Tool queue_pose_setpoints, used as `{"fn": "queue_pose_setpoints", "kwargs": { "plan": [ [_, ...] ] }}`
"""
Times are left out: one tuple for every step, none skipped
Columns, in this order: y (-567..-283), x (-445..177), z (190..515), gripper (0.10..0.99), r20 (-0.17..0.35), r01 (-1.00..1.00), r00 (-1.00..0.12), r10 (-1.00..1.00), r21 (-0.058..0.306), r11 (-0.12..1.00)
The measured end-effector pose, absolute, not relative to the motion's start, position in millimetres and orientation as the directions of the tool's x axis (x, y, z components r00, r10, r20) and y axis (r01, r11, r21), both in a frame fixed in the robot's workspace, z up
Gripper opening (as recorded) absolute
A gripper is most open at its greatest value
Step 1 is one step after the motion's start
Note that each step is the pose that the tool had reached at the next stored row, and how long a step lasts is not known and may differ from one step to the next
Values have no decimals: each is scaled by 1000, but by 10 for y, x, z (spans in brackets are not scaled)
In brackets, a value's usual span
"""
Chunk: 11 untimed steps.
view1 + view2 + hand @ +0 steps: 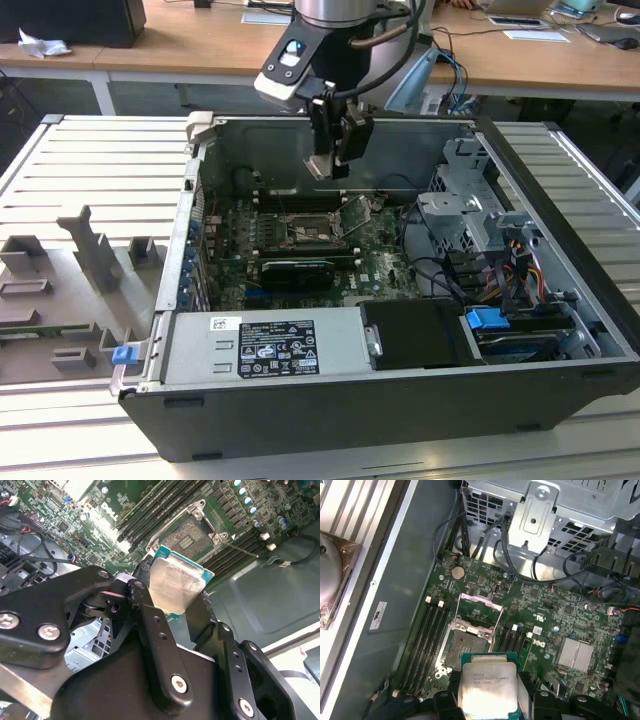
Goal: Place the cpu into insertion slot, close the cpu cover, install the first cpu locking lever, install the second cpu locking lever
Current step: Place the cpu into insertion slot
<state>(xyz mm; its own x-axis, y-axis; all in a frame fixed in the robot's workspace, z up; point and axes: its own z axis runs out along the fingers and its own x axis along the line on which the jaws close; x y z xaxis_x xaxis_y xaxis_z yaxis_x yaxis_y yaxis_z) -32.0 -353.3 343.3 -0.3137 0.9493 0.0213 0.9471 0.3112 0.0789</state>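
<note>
As gripper clamps cpu, arm above insertion slot

The case lies open on top, so entry from above is free down to the insertion slot, whose dark bed is unobstructed beneath the cpu pinched in the gripper. The cpu cover stands tilted up on the slot's side toward the drive cage, narrowing approach from there. Low memory slots flank the slot on two sides. A black card lies close by on the board, and looping cables crowd the space before the cage.
</note>
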Motion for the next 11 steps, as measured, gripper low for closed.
{"fn": "queue_pose_setpoints", "kwargs": {
  "plan": [
    [-3533, -320, 3420, 529, 22, 947, -313, 949, 77, 311],
    [-3533, -320, 3414, 529, 22, 948, -313, 950, 76, 310],
    [-3533, -320, 3409, 529, 23, 948, -313, 950, 75, 310],
    [-3533, -320, 3404, 529, 23, 948, -312, 950, 74, 310],
    [-3533, -320, 3396, 529, 23, 948, -312, 950, 73, 310],
    [-3533, -320, 3390, 529, 24, 948, -312, 950, 72, 310],
    [-3533, -320, 3383, 529, 24, 948, -312, 950, 71, 310],
    [-3533, -320, 3370, 529, 24, 948, -312, 950, 70, 309],
    [-3533, -320, 3362, 529, 24, 949, -311, 950, 70, 309],
    [-3533, -320, 3356, 529, 24, 950, -308, 951, 70, 305],
    [-3533, -320, 3352, 529, 24, 951, -302, 953, 70, 300]
  ]
}}
